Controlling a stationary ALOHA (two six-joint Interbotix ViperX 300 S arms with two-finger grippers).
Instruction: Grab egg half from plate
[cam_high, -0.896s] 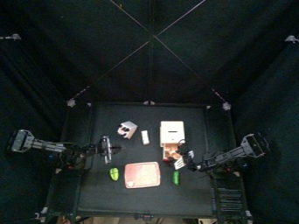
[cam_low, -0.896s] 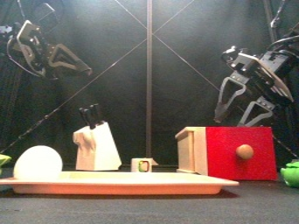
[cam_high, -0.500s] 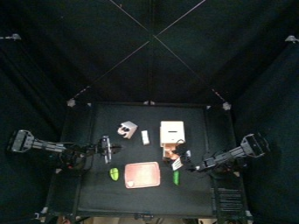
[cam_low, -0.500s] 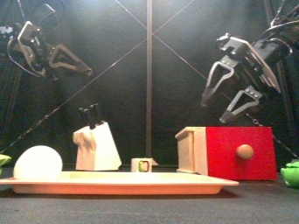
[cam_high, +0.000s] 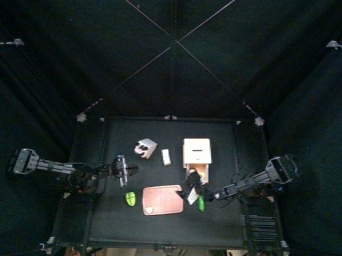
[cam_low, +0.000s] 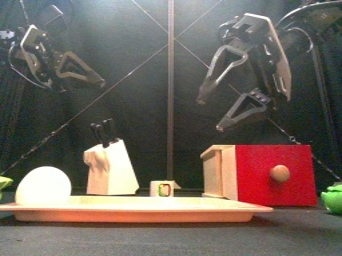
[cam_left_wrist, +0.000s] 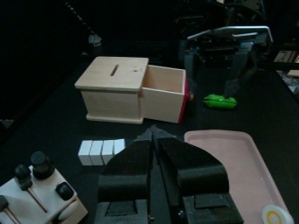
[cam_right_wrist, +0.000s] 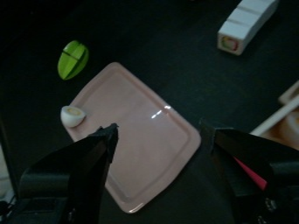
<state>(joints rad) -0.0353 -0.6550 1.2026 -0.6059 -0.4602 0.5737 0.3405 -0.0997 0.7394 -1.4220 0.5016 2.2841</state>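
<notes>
Flat salmon-pink square plate (cam_right_wrist: 142, 147) with rounded corners and a paler rim, lying on the black table (cam_high: 167, 135) near its front edge. White, smooth, rounded egg half (cam_right_wrist: 73, 115) seated at one corner of the plate, dome toward the front, beside a green pepper (cam_right_wrist: 73, 59) off the plate. Right gripper (cam_low: 247, 72) poised high over the plate, jaws spread wide, nothing between them. Left gripper (cam_left_wrist: 162, 161) raised at the left side, jaws pressed together, empty. Cream-tan box (cam_left_wrist: 131, 88) with a red front just behind the plate
</notes>
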